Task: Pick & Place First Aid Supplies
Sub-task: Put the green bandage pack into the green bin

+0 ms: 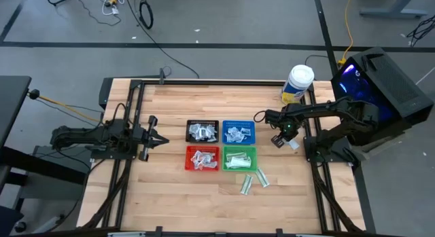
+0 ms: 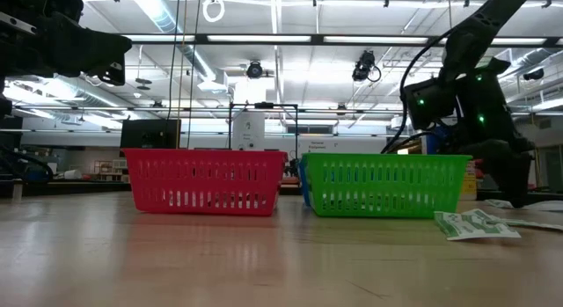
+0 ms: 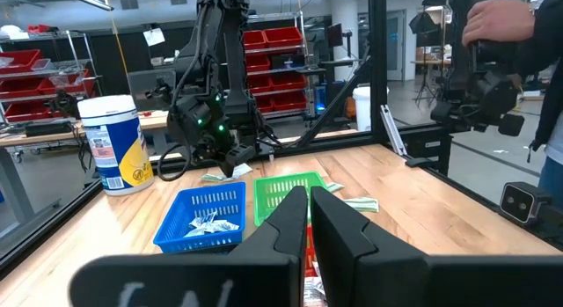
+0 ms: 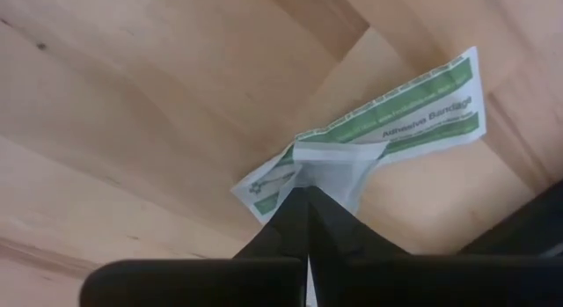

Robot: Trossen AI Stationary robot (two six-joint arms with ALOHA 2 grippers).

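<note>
A white-and-green bandage packet (image 4: pixel 387 122) lies flat on the counter (image 1: pixel 177 196) near its right edge, and the right gripper (image 4: pixel 306 194) has its jaws pinched shut on a plain whitish packet lying over it. Two more packets (image 1: pixel 253 181) lie loose just beside the green tray (image 1: pixel 239 159), toward the counter's front edge; others fill the four trays at the middle. The left gripper (image 1: pixel 161 139) waits at the left side, jaws closed and empty.

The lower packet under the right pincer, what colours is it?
White with green bands and print; the packet shows best in the right wrist view.
</note>
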